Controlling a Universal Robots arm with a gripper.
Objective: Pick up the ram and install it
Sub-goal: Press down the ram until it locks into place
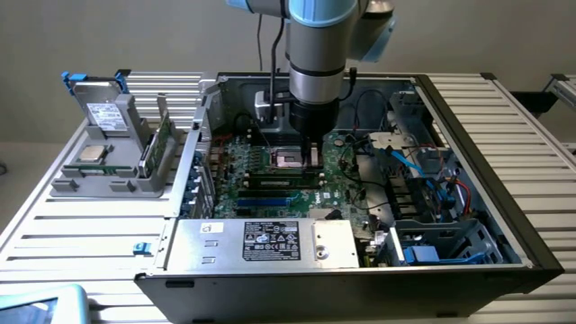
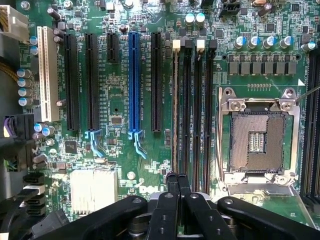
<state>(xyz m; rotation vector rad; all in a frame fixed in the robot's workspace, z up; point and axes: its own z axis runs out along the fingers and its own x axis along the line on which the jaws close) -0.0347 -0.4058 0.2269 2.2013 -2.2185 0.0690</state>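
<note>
gripper closed above ram in motherboard slot.

Thin green ram on edge (top edge up, seemingly seated) in the motherboard's outermost memory slot.

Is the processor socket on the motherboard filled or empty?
Empty: the socket shows bare contacts inside its metal frame, with no chip seated in it.

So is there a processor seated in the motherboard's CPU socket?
No, in the wrist view the CPU socket lies open and bare, its contact grid exposed with no chip in it.
</note>
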